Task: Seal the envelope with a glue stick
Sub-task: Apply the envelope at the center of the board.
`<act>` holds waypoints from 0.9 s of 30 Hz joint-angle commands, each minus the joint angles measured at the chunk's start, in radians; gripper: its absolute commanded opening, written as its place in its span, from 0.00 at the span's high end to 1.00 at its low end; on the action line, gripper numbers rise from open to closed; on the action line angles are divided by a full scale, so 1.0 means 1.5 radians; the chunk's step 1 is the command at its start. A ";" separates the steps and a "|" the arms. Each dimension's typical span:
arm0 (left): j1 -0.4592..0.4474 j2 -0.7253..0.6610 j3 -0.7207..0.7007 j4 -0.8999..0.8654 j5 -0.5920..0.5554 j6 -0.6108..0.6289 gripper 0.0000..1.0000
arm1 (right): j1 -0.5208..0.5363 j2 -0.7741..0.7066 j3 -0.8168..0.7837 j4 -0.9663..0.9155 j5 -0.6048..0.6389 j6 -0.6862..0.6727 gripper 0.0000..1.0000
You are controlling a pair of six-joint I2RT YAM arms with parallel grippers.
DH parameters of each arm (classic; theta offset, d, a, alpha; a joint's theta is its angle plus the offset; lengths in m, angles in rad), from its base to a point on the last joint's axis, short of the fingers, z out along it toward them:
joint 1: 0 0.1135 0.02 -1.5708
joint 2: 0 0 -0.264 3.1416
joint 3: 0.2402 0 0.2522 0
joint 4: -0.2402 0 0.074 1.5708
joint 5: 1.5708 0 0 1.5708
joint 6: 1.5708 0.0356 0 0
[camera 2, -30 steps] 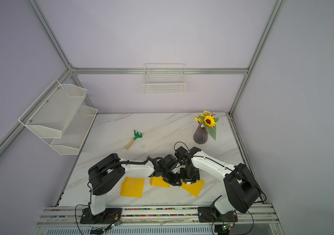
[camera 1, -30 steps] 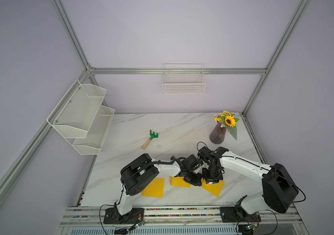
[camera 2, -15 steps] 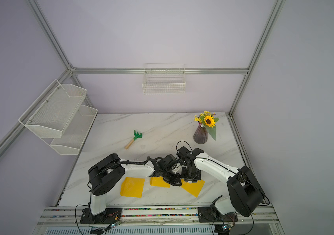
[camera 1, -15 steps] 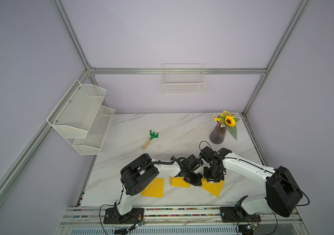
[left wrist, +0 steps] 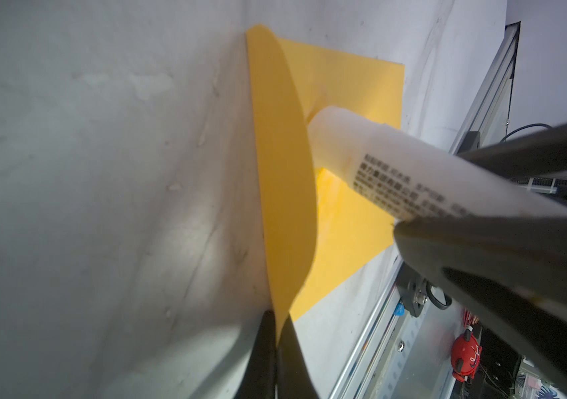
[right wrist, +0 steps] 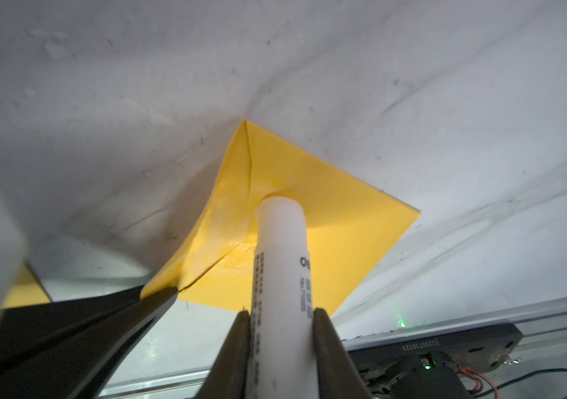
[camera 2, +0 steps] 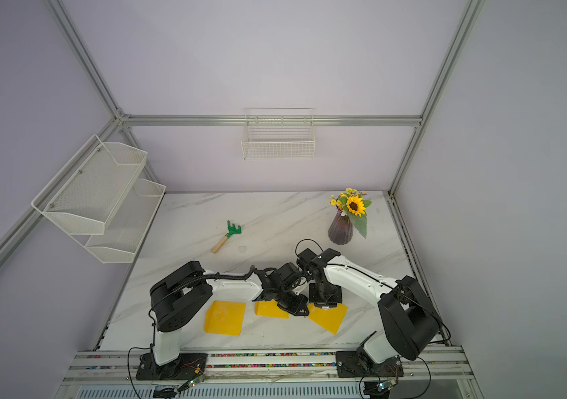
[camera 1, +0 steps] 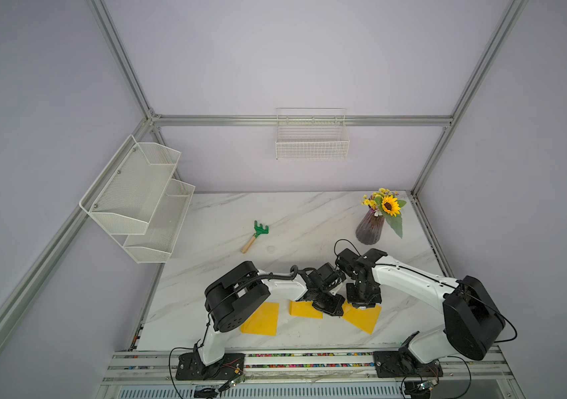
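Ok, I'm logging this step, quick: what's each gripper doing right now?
Left gripper: closed, pinching the envelope flap.
Right gripper: closed on the glue stick.

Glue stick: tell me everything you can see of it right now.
The glue stick is a white, plastic-looking tube with dark print along its body and a plain whitish end section. The right gripper is shut on its printed body. Its plain end touches the yellow envelope, beside the flap that the left gripper pinches up.
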 commanded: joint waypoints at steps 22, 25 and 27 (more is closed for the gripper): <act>-0.011 0.005 0.008 -0.011 -0.029 0.022 1.00 | -0.043 -0.036 -0.060 0.025 0.026 0.006 1.00; -0.011 0.001 0.005 -0.010 -0.035 0.020 1.00 | -0.043 -0.039 -0.062 0.034 -0.008 -0.004 1.00; -0.011 0.004 0.007 -0.011 -0.034 0.020 1.00 | -0.043 -0.036 -0.058 0.022 -0.019 -0.010 1.00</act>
